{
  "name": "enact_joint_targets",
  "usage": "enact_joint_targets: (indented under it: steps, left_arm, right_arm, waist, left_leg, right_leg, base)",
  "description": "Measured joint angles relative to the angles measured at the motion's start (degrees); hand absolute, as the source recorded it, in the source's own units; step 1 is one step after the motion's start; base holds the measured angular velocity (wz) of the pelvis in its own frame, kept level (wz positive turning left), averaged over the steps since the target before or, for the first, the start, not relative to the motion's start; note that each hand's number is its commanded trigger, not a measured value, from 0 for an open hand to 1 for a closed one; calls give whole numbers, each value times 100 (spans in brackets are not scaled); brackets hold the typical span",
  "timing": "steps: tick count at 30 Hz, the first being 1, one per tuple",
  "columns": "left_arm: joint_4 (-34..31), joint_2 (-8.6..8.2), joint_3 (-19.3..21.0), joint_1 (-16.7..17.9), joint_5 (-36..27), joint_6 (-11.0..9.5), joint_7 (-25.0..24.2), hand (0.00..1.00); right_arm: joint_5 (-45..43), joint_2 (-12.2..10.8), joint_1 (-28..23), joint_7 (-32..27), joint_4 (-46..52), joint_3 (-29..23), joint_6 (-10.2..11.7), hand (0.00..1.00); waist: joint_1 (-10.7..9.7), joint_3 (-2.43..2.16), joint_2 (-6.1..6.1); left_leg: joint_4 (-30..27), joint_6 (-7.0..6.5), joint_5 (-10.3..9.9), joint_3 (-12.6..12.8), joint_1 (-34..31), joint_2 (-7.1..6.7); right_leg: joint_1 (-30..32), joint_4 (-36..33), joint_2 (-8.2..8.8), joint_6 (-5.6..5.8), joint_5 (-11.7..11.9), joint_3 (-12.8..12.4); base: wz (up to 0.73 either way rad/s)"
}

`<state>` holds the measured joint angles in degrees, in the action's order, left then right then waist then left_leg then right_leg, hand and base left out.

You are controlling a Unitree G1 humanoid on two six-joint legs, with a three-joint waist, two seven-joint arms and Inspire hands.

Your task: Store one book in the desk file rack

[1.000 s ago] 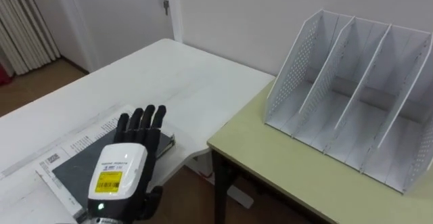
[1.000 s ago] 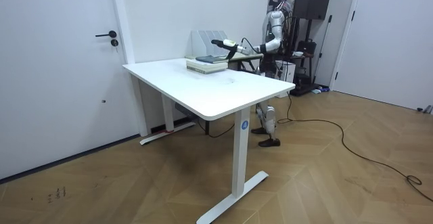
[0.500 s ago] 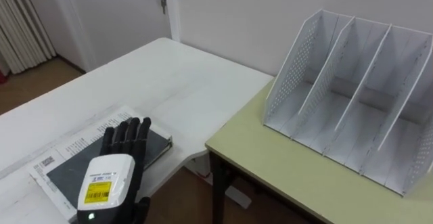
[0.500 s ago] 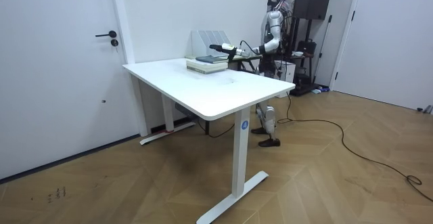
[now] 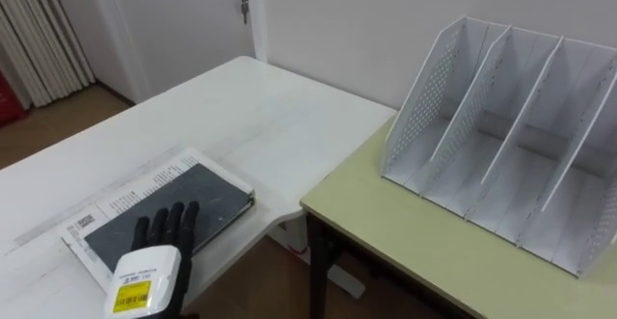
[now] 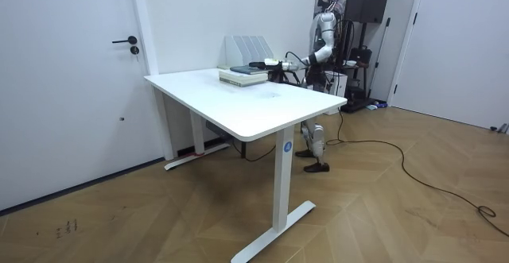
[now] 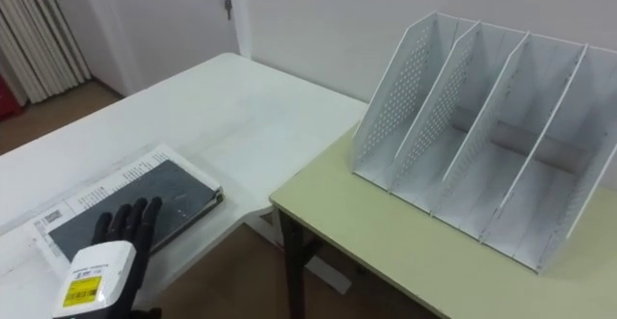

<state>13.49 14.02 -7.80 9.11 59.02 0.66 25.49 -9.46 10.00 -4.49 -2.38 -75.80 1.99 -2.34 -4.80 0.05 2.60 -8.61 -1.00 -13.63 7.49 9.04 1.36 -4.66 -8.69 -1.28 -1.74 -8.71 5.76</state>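
Observation:
A dark grey book lies flat on a white printed book or stack of papers at the near corner of the white table. My left hand hovers at the book's near edge, fingers straight and open, holding nothing; whether they touch the cover I cannot tell. The white file rack with its upright dividers stands empty on the pale green desk to the right. In the room view the robot stands behind the table's far end, its arm stretched low toward the book in front of the rack.
The white table and the green desk meet edge to edge, with floor showing in front of where they meet. A white door and a curtain stand at the far left. The wall runs right behind the rack.
My left hand has drawn back toward me, from lying over the book to its near edge, uncovering most of the cover. The book has stayed in place.

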Motion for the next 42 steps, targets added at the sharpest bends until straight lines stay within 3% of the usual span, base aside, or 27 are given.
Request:
enact_joint_targets:
  steps: [4, 5, 6, 7, 9, 14, 17, 19, 25, 42]
  left_arm:
    - [58, -5, 63, 0, -116, 106, -84, 0]
    - [73, -6, 66, 0, -125, 144, -99, 45]
    - [72, -7, 67, -1, -151, 152, -98, 67]
    - [84, -9, 70, -5, -217, 156, -94, 100]
    - [226, -15, 72, -25, -221, 153, -76, 100]
    - [410, -40, 104, -157, -243, 124, 38, 100]
    - [376, -226, 235, -252, -341, 99, 30, 100]
    - [385, -260, 303, -284, -486, 76, 45, 100]
    - [448, -196, 622, -461, -545, 81, 92, 100]
    - [382, -171, 664, -477, -548, 74, 280, 100]
  right_arm:
    - [34, 15, -1, 3, 15, -1, -25, 0]
    - [38, 15, -6, 3, 19, 5, -25, 0]
    - [38, 17, -12, 3, 25, 9, -26, 0]
    - [41, 21, -16, 0, 28, 8, -27, 0]
    - [12, 30, -21, -8, 28, 6, -44, 0]
    - [-166, 49, -33, -12, 46, -85, -187, 0]
    - [-215, 49, -80, -12, 123, -102, -278, 0]
    - [-213, 49, -151, -10, 246, -104, -277, 0]
    - [-214, 51, -256, 6, 334, -104, -409, 0]
    - [-209, 52, -250, 2, 520, -99, -473, 0]
  waist:
    - [11, -11, 20]
    - [13, -11, 19]
    - [15, -12, 19]
    - [17, -12, 19]
    - [20, -1, 0]
    - [36, -32, 14]
    - [56, -51, -27]
    - [54, -68, -55]
    - [46, -72, -57]
    - [49, -63, -8]
  left_leg:
    - [-3, 0, 0, -8, 15, 0]
    - [-5, 0, 0, -11, 18, 0]
    - [-5, 0, 1, -11, 20, -1]
    - [-4, 0, 1, -7, 29, -1]
    - [2, 0, 1, -4, 38, -1]
    - [-6, 0, 1, 24, 75, -3]
    - [-6, -1, 2, 24, 114, -4]
    - [-6, -1, 3, 28, 116, -1]
    - [37, -1, 2, 40, 159, 3]
    - [82, 0, 3, 40, 181, -2]
  right_leg:
    - [-8, -2, 2, -2, 1, -36]
    - [-10, -3, 3, -2, 1, -40]
    - [-10, -3, 3, -2, 1, -42]
    - [-19, -2, 3, -2, 1, -42]
    - [-49, -2, 2, -1, 1, -30]
    - [-39, -4, -9, -1, -1, -89]
    - [-43, -18, -13, 4, -14, -108]
    - [-47, -19, -23, 3, -14, -109]
    - [-47, -49, -79, 0, -5, -187]
    - [-26, -90, -81, -5, -31, -230]
  base:
    - [0]
    - [0]
    - [0]
    - [-4]
    - [-5]
    - [-1]
    - [2]
    - [-5]
    - [-5]
    - [0]
